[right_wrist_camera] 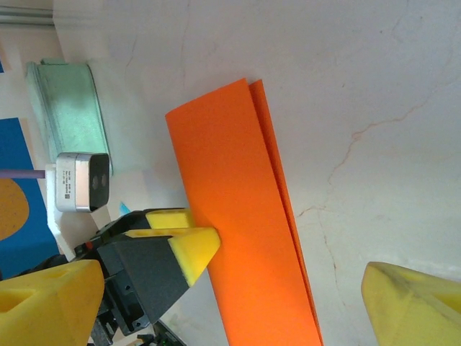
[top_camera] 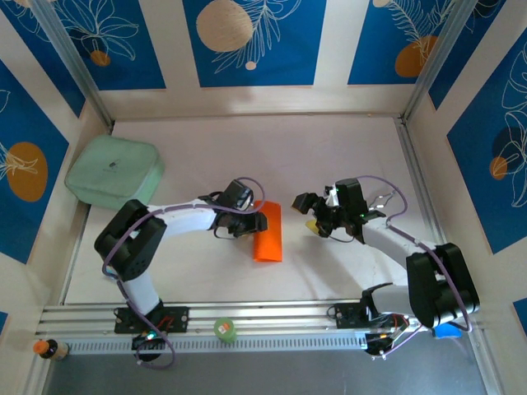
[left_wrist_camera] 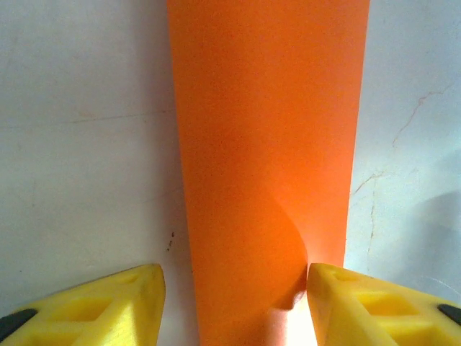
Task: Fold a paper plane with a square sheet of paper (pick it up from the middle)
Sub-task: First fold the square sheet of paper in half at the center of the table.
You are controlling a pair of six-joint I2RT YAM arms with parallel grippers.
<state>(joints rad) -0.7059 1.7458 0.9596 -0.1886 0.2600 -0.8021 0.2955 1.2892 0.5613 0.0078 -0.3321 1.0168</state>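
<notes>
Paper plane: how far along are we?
Done: orange sheet folded in half, two layers showing at its edge. In hand: left tool open, straddling the strip, one finger touching its edge; right tool open beside it. Left: nose and wing folds; no point yet.

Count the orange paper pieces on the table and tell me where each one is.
1. The folded orange sheet lies on the table between the left arm and the right arm. Its layered edges look like one sheet folded over; a second underneath cannot be ruled out.
</notes>
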